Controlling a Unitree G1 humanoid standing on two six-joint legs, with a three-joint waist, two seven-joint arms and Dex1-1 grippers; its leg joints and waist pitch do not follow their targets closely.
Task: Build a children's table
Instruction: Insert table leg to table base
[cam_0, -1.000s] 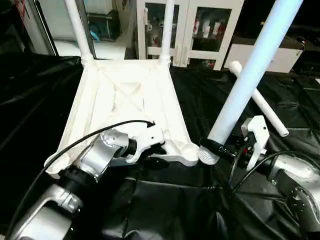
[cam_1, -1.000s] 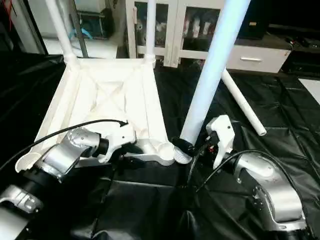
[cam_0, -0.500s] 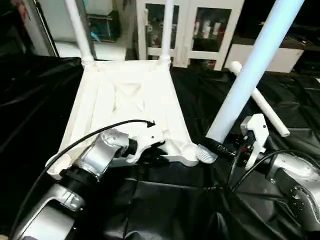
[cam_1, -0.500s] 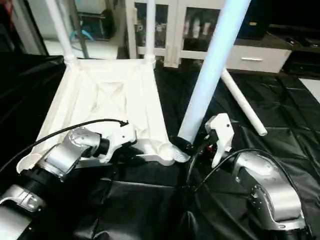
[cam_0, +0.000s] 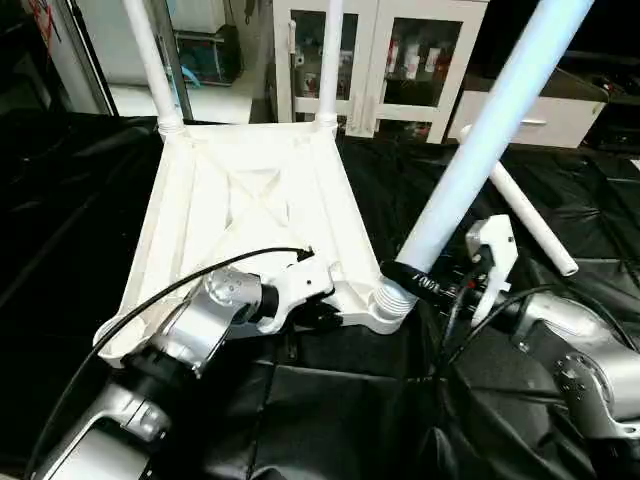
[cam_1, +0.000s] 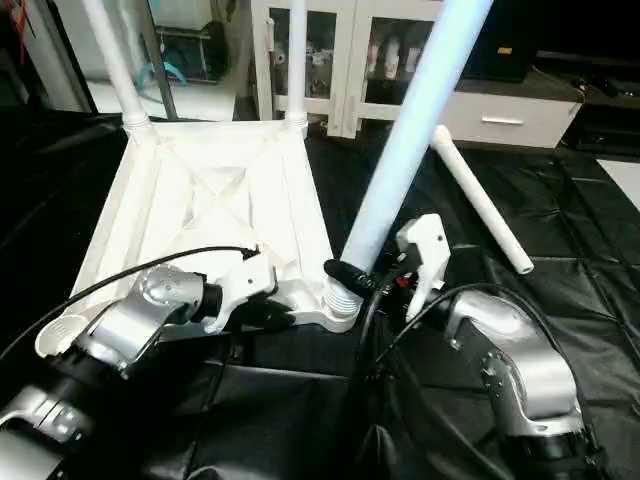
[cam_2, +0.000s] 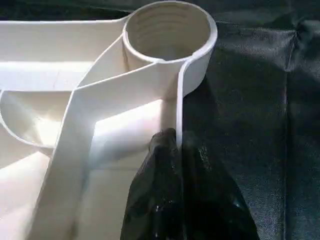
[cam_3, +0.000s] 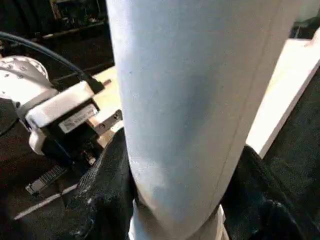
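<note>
1. The right gripper (cam_0: 405, 281) is squeezed tight around a long white leg (cam_0: 485, 135), low down near its ribbed screw end. The leg leans back and to the right, and its end sits at the near right corner socket (cam_0: 385, 305) of the table top (cam_0: 250, 200).
2. The left gripper (cam_0: 320, 310) pinches the near edge of the table top, just beside that same corner. In the left wrist view two black fingers pinch the thin white wall next to a round socket (cam_2: 170, 30). That socket looks empty there, so I think the leg is not screwed in yet, but I cannot be sure.
3. The table top lies upside down on the black sheet (cam_0: 330, 420), with its crossed ribs facing up.
4. This step is putting in leg number three. Next, the leg likely needs to stand up straight over the hole and be turned, while the left gripper holds the top steady.
5. Count: one table top and four legs. Two legs, a far left leg (cam_0: 150, 60) and a far right leg (cam_0: 330, 55), stand in the far corners. One is held. One spare leg (cam_0: 530, 215) lies on the sheet to the right.
</note>
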